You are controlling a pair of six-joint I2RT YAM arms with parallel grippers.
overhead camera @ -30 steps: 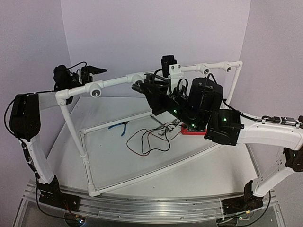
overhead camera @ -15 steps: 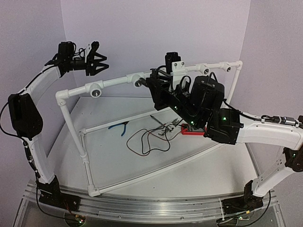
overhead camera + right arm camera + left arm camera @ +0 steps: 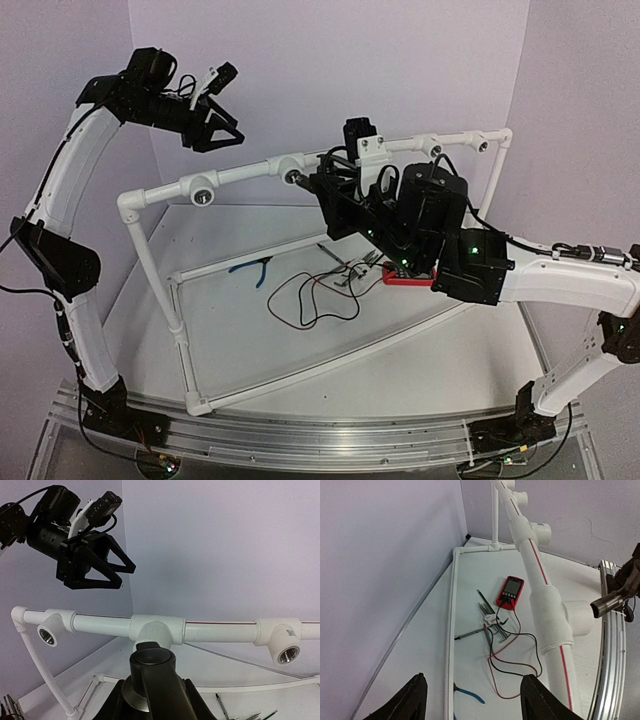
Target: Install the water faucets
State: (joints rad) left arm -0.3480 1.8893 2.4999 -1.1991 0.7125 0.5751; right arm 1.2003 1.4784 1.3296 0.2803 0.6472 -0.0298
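L gripper [image 3: 218, 138]: high above pipe [image 3: 245, 172], jaws apart, empty. R gripper [image 3: 152, 702]: clenched on faucet [image 3: 152, 672], pointed at tee [image 3: 157, 629]; contact unclear. Pliers [image 3: 255, 267], meter [image 3: 405, 278] on table [image 3: 400, 370].

Black two-finger left gripper [image 3: 224, 143] swung way up, now high above white plastic pipe frame [image 3: 250, 172], jaws opened wider imo.

pipe frame [image 3: 250, 172]: white, thin red stripe along tubes | water faucet [image 3: 150, 661]: dark grey-black | multimeter [image 3: 510, 592]: red case, grey screen | leads [image 3: 310, 298]: one red, one black | pliers [image 3: 252, 268]: blue handles | left gripper [image 3: 125, 577]: black | right arm [image 3: 560, 285]: white links, black joints, green lights | walls [image 3: 300, 60]: pale lilac | table [image 3: 400, 350]: white
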